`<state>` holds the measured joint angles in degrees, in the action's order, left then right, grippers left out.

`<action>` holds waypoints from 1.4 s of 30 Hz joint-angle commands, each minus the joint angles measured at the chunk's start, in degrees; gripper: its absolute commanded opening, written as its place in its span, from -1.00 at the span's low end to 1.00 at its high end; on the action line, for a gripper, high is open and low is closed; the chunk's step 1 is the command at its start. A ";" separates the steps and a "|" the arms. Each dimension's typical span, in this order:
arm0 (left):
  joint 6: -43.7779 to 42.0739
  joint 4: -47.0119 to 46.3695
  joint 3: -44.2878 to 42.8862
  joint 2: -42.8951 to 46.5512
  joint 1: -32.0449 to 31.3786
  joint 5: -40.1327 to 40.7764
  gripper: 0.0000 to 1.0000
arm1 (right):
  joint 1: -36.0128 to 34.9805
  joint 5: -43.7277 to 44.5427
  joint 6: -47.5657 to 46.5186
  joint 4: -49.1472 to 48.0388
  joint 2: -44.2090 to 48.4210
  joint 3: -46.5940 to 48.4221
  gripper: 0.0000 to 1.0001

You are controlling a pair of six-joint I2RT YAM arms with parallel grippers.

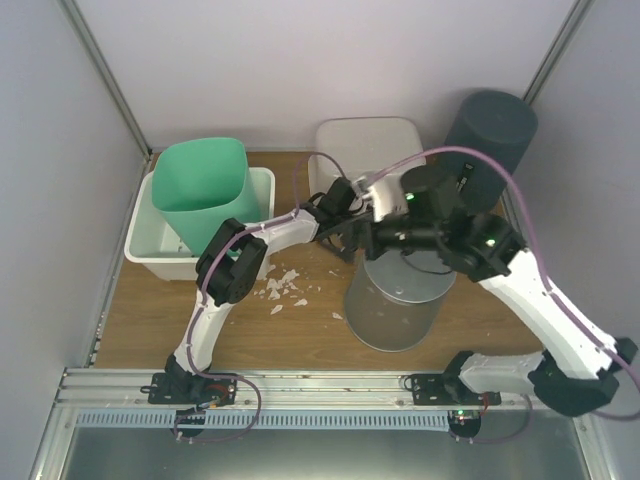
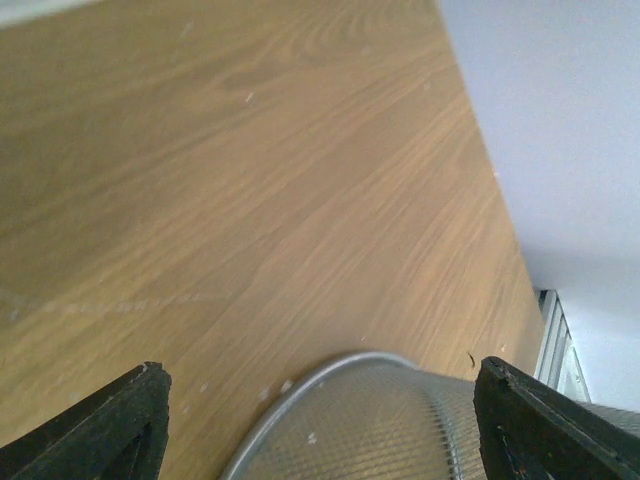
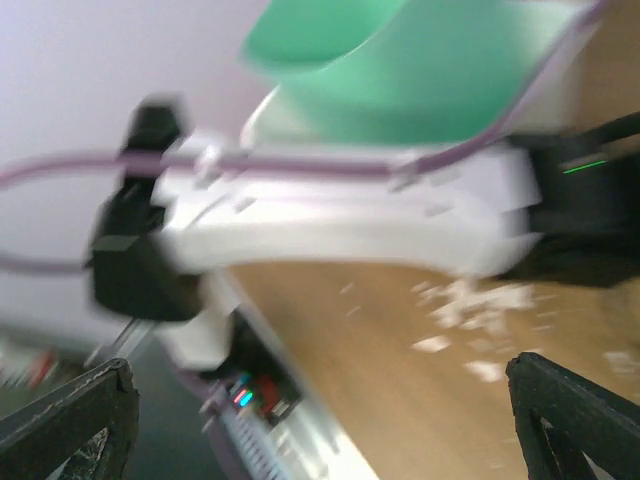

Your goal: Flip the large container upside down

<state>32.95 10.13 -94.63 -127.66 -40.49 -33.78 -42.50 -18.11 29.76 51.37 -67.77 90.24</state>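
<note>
Grey panel walls close in a wooden tabletop (image 1: 150, 320), seen first from above: a silver wire-mesh bin, tapered and round (image 1: 395, 305), stands right of centre, with the left gripper (image 1: 340, 225) low beside it and the right gripper (image 1: 372, 238) much higher up. Neither appears to clasp it. Its narrower closed end seems to face up toward the fingers and its wide mouth to sit on the wood, so I judge the flip essentially done, with only pulling the arms clear left; the mesh makes this hard to confirm. The long axis runs close to vertical, perhaps leaning slightly away from the arm bases. White paper scraps (image 1: 285, 285) lie to the left of the fingers, and further left a green plastic bin (image 1: 205, 190) sits in a white tray (image 1: 150, 245). From the left wrist, the two black fingers (image 2: 100, 430) stand wide apart, and the bin's rounded metal edge and mesh rise between and just below them, touching neither pad as far as shows. From the right wrist, a blurred view, its fingers (image 3: 70, 420) are spread fully with nothing between them; beyond lie the left arm, scraps and green bin.
</note>
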 commanded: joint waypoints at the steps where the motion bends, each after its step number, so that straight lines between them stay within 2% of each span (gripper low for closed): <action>1: -4.53 -1.84 -4.75 1.61 -0.63 -0.19 0.65 | -11.77 -10.48 -0.31 -0.16 -4.98 0.51 1.00; 4: -6.65 -1.21 -7.87 2.62 -0.92 -0.42 0.64 | -18.48 -6.68 2.48 5.01 -7.91 -0.15 1.00; 10: -15.23 2.98 -17.20 5.04 -1.20 6.17 0.67 | -27.00 2.06 13.50 14.83 -7.78 -1.65 1.00; 14: -20.16 7.11 -27.68 3.57 0.37 9.02 0.73 | -29.43 7.32 19.81 24.56 -8.76 -6.08 1.00; 18: -20.82 10.15 -37.34 2.20 3.70 10.97 0.74 | -28.60 13.46 24.28 24.64 -7.39 -10.07 1.00; 26: -24.79 9.52 -40.30 9.60 9.55 16.13 0.87 | -16.16 30.56 33.68 24.61 -2.13 -12.81 1.00; 28: -28.05 10.62 -40.37 12.28 10.61 17.25 0.97 | -12.45 33.62 34.83 24.61 -0.71 -14.36 1.00; 31: -32.18 14.94 -40.36 15.72 12.81 17.06 0.98 | -7.17 37.03 35.09 24.48 0.17 -15.40 1.00; 37: -43.93 29.05 -38.48 20.48 17.34 18.49 0.98 | 3.87 41.52 30.27 22.66 -1.25 -14.90 1.00; 42: -49.29 36.64 -34.23 24.19 20.69 17.85 0.98 | 18.25 35.78 19.12 13.39 -1.99 -18.27 1.00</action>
<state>-8.82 37.87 -132.38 -105.56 -21.93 -16.21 -32.86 17.96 57.47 71.81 -69.01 74.28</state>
